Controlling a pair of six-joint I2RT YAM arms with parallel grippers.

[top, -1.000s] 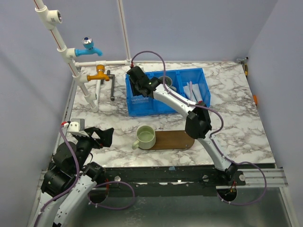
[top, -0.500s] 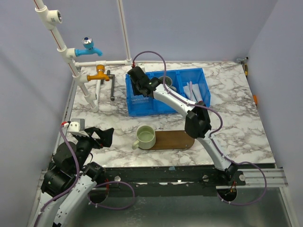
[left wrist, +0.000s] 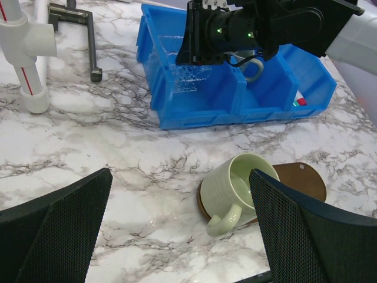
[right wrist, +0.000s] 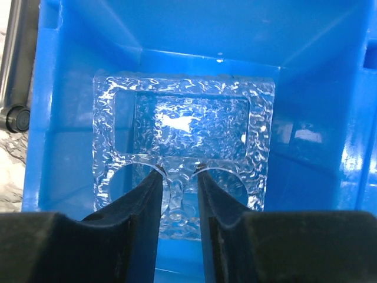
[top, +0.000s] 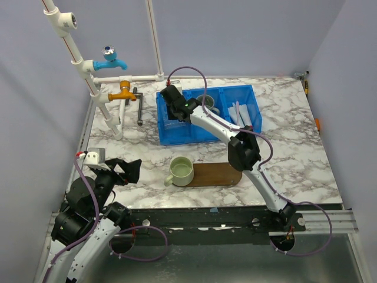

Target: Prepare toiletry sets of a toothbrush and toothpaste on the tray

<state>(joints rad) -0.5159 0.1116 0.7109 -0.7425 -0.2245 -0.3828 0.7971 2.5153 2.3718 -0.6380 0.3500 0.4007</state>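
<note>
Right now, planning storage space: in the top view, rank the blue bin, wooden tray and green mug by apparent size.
1. Blue bin, clearly largest.
2. Wooden tray, partly covered by the mug.
3. Green mug, smallest.

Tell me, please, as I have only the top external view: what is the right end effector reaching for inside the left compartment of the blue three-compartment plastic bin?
Observer: A clear bumpy-textured plastic holder, with one rectangular window and two round holes, sits in that compartment of the blue three-compartment plastic bin.
Operator: Where is the end effector on it?
Observer: The right end effector has its fingertips on either side of the narrow strip between the two round holes. I cannot tell whether they are pinching it.
Operator: Is any toothbrush in there?
Observer: None shows in the right wrist view, only the holder.
</note>
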